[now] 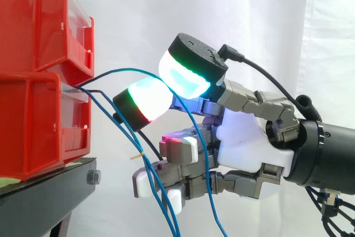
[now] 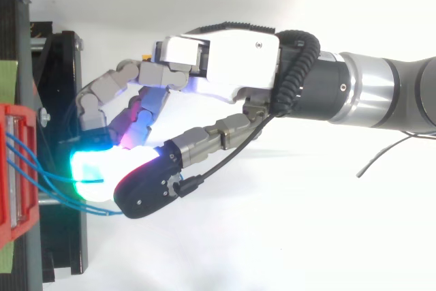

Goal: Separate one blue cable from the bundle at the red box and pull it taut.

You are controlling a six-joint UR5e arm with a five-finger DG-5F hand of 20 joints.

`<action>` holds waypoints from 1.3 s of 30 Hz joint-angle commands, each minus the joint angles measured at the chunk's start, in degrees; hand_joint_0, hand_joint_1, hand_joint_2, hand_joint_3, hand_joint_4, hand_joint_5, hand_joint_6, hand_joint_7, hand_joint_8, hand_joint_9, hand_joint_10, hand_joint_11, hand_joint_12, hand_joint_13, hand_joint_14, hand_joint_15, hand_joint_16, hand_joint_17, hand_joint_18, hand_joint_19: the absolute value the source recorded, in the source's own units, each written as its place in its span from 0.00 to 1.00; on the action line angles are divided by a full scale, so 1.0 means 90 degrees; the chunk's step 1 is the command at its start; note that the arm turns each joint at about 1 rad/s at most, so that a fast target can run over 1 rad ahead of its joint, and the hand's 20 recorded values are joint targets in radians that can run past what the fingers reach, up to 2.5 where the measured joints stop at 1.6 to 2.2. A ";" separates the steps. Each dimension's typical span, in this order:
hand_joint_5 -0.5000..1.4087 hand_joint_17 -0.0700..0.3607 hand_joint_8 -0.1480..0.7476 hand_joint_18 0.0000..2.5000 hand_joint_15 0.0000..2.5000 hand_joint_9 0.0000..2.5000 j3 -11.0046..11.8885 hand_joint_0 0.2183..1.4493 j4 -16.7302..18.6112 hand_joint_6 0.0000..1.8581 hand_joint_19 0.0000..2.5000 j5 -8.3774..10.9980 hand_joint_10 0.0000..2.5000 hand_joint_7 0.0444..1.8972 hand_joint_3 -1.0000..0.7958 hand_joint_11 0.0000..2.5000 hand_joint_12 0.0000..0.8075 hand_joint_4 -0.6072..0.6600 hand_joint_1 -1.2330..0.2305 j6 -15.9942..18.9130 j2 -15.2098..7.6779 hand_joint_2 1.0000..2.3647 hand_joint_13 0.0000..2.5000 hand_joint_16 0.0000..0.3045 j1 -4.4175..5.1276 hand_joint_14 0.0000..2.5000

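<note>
red bins [image 1: 33, 81]: two stacked at far left on the black stand [image 1: 50, 187]; in the top view, at the left edge [image 2: 13, 168].
cable exit: from the gap between upper and lower bin, at the front edge.
bundle [image 1: 166, 215]: blue cables dropping down and to the right from that gap, close together, running past the lower pads and out at the bottom of the side view.
tie [image 1: 138, 155]: small pale tag on the bundle, about halfway down.
blue cable [image 1: 125, 69]: split off from the bundle, arcs up and over to the right, curved not straight, so slack; enters between the two upper pads, comes out below them and hangs down in front of the palm. In the top view blue strands [image 2: 41, 178] run from bin to pads.
fingertips [image 1: 145, 99]: two upper pads pressed close together, one glowing white with a red-green band, the larger one green-cyan; the blue cable caught between them.
lower pads [image 1: 177, 140]: curled inward, one magenta, the others white, just beside the bundle; contact unclear.
hand [image 1: 249, 137]: right of the bins, clear of them, level with the gap; clamped on the one blue cable.
arm [image 2: 388, 97]: in from the right edge, roughly level.
backdrop: white curtain [image 1: 138, 4].
</note>
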 commanded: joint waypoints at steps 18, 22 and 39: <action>0.19 0.37 0.52 0.33 0.21 0.38 -0.0007 0.33 0.0002 0.50 0.26 0.0000 0.01 0.62 0.55 0.26 0.38 0.22 0.32 0.0401 0.0000 0.02 0.37 0.13 0.0001 0.01; 0.19 0.36 0.50 0.33 0.22 0.38 -0.0007 0.33 0.0031 0.50 0.26 -0.0039 0.01 0.61 0.54 0.29 0.39 0.23 0.33 0.0811 -0.0147 0.02 0.37 0.13 -0.0028 0.01; 0.18 0.37 0.50 0.32 0.26 0.39 -0.0007 0.33 0.0188 0.49 0.27 -0.0107 0.01 0.61 0.52 0.34 0.40 0.26 0.33 0.1417 -0.0342 0.02 0.39 0.13 -0.0019 0.01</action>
